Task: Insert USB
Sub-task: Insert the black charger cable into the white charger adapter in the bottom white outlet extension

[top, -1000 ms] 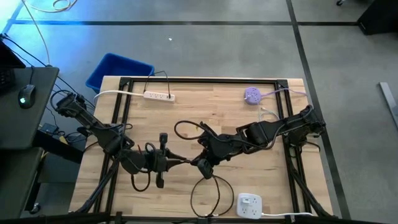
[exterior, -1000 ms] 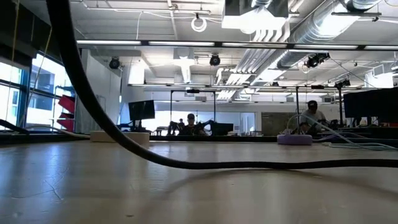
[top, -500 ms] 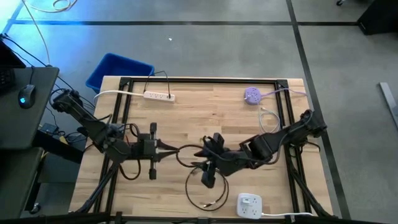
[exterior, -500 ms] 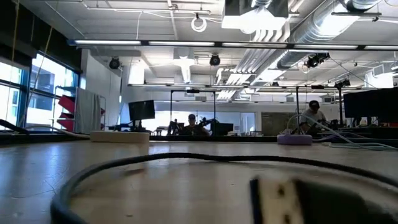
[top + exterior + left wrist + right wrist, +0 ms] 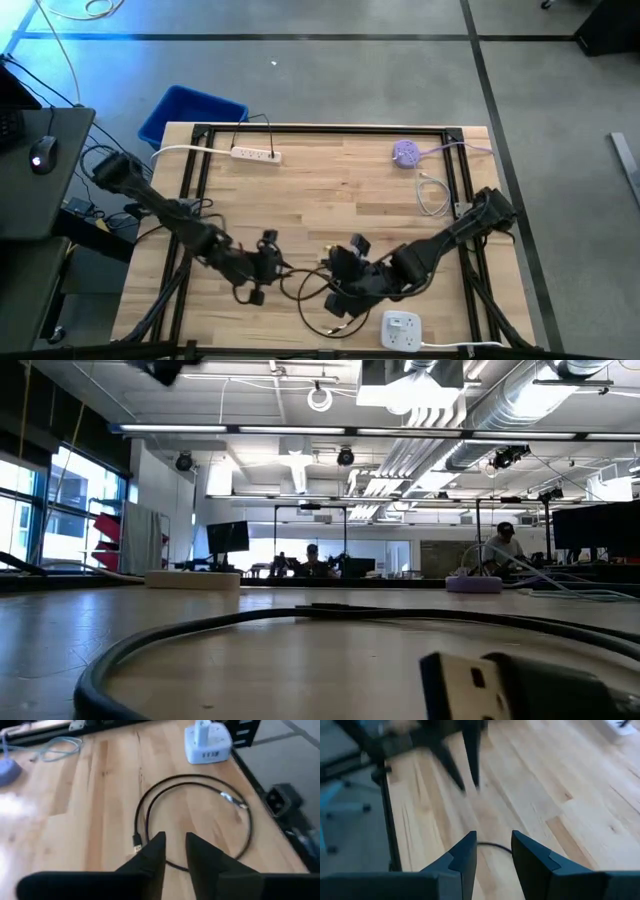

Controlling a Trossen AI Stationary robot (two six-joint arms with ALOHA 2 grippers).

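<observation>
the wooden table [image 5: 330,180] has the black usb cable [image 5: 195,815] lying loose in a ring near the front edge, and the white charger block [image 5: 401,329] sits just beside it. both claws are empty with fingers parted: left claw [image 5: 262,268] and right claw [image 5: 340,280] hover over the loop. you'd want to grab right behind the plug [image 5: 500,685], then line it up square with the port. the blue bin [image 5: 190,112] sits off the table's far left corner, can't tell what's inside

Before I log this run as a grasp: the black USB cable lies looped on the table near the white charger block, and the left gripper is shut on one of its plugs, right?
Not quite. In the left wrist view the left gripper is open and holds nothing; the black USB cable lies loose in a loop on the table, near the white charger block.
</observation>
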